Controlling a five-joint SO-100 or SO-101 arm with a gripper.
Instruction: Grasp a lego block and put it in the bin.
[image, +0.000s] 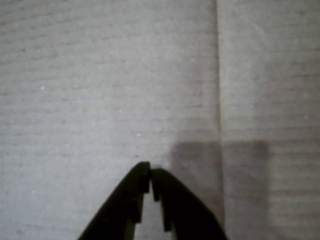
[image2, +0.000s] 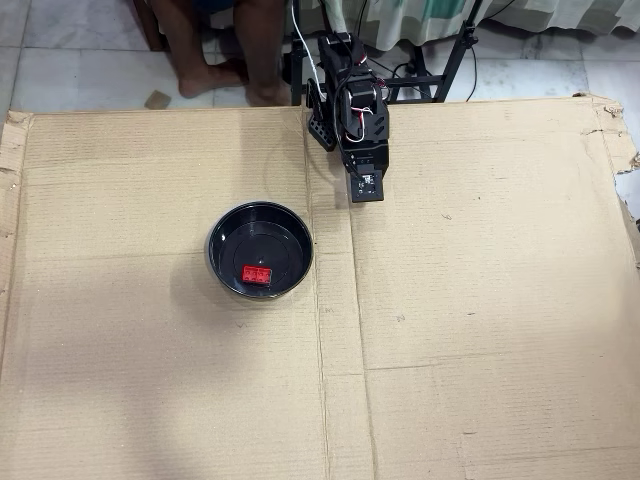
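The red lego block lies inside the black bowl, near its front edge, in the overhead view. The bowl stands on the cardboard left of centre. The arm is folded up at the back middle, up and to the right of the bowl and well apart from it. In the wrist view my gripper comes in from the bottom edge, its two black jaws shut tip to tip with nothing between them, over bare cardboard. Neither the bowl nor the block shows in the wrist view.
A large cardboard sheet covers the table top, with a fold line running front to back just right of the bowl. A person's legs and stand legs are beyond the back edge.
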